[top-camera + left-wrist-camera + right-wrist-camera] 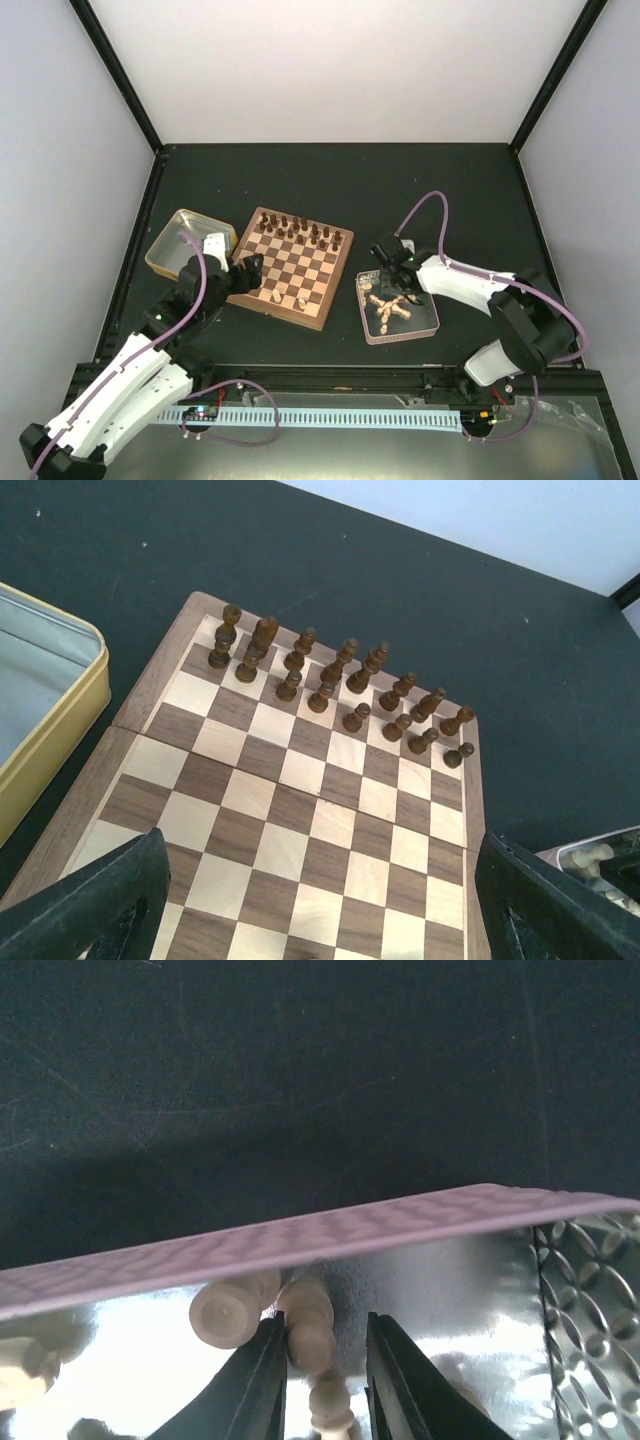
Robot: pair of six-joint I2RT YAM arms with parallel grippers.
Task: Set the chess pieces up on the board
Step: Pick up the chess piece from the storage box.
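The wooden chessboard (305,262) lies at the table's middle-left. Dark brown chessmen (300,231) fill its far rows. A few pale beige chess pieces (276,296) stand at its near edge. Several more pale pieces (388,309) lie in the metal square tray (432,322) to the board's right. My left gripper (248,272) hovers over the board's near-left part, open and empty; the left wrist view shows bare squares (330,820) between its fingers (110,900). My right gripper (323,1318) is down in the tray, closing around a lying pale piece (312,1332) that touches the left finger.
A yellow-rimmed metal tin (178,243) sits left of the board, close to my left arm, and shows in the left wrist view (45,705). The tray's purple rim (300,1240) crosses just ahead of my right fingers. Another pale piece (225,1310) lies beside the left finger.
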